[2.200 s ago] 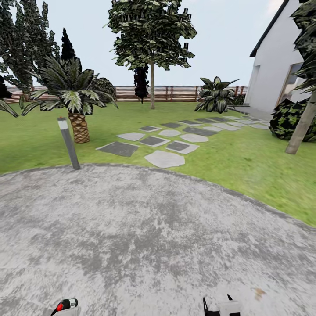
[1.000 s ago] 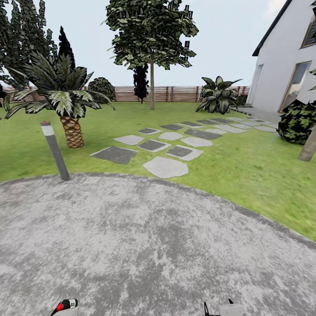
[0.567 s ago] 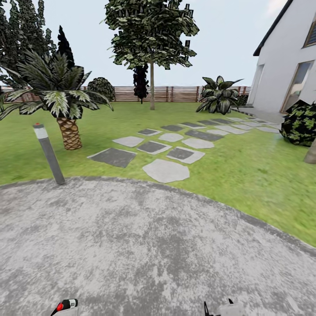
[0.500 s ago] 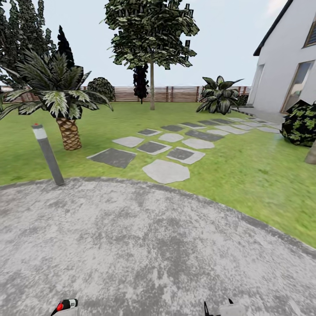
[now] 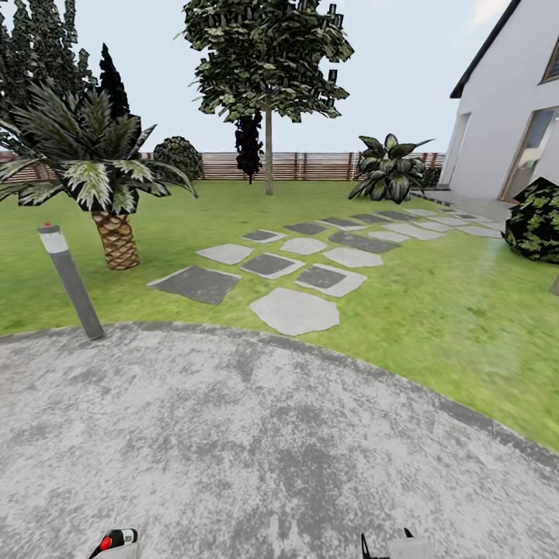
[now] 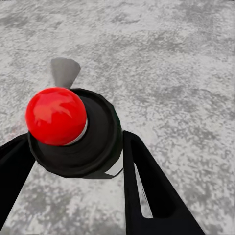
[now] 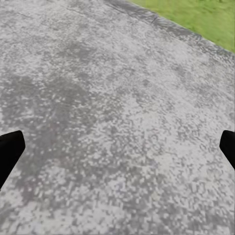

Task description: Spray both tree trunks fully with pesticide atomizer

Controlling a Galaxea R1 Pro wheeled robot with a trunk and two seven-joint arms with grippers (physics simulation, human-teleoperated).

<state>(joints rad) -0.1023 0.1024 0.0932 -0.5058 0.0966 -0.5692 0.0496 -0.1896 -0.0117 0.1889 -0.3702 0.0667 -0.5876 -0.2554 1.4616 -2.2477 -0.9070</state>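
- The left gripper (image 6: 73, 161) is closed around one small dark spray bottle (image 6: 81, 142) with a red top; its two black fingers (image 6: 147, 191) press the bottle's sides, one on each side.
- In the head view the same bottle (image 5: 115, 539) shows at the bottom edge, red top to the left, held in the left gripper (image 5: 116, 547) low over the pavement.
- The right gripper (image 7: 117, 147) stands wide open and holds nothing; its two black fingertips (image 7: 10, 152) sit at opposite edges of the right wrist view, with bare grey ground between them.
- In the head view the right gripper (image 5: 386, 541) peeks up at the bottom edge, well apart from the left one.
- Both grippers hang over one wide round patch of mottled grey pavement (image 5: 256, 450), edged by lawn (image 5: 435, 310).
- One grey lamp post (image 5: 70, 281) with a red cap leans at the pavement's left rim.
- A path of roughly a dozen flat grey stone slabs (image 5: 295, 310) runs from the pavement across the grass toward one white house (image 5: 508, 116) at the right.
- One short palm (image 5: 97, 175) with a woven brown trunk stands left of the slabs.
- One tall tree (image 5: 268, 58) with a thin bare trunk (image 5: 269, 151) rises far back, near the reddish slat fence (image 5: 310, 165).
- One broad-leaved plant (image 5: 388, 167) stands by the fence, and one dark bush (image 5: 536, 217) near the house.
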